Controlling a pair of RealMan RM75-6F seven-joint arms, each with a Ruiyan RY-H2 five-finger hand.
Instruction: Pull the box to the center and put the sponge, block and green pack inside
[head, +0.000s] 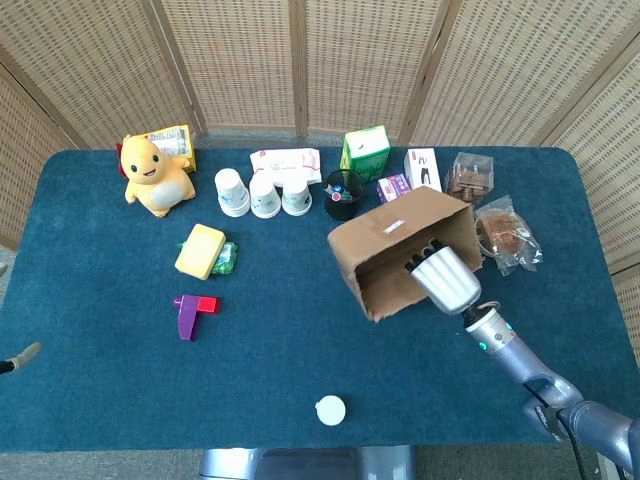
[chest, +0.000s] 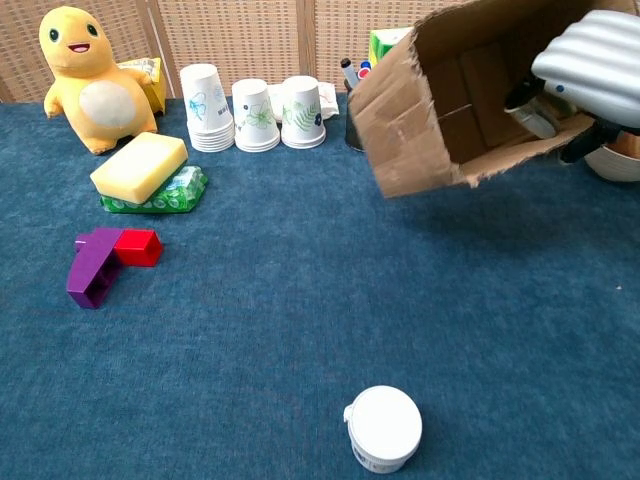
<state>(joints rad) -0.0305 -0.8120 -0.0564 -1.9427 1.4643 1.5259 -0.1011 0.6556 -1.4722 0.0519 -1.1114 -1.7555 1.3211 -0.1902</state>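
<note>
My right hand (head: 443, 281) (chest: 590, 70) grips the near wall of the brown cardboard box (head: 400, 247) (chest: 445, 95), fingers inside it. The box hangs tilted above the cloth, its open side facing me. The yellow sponge (head: 200, 250) (chest: 139, 166) lies on top of the green pack (head: 226, 258) (chest: 172, 194) at the left. In front of them lies the purple and red block (head: 190, 311) (chest: 105, 258). My left hand shows only at the left edge of the head view.
A yellow plush (head: 153, 176), stacked paper cups (head: 264, 192), a black pen holder (head: 342, 194), a green carton (head: 365, 152) and small packs line the back. Bagged snacks (head: 505, 236) lie at the right. A white lidded jar (head: 330, 410) (chest: 384, 428) stands near the front edge.
</note>
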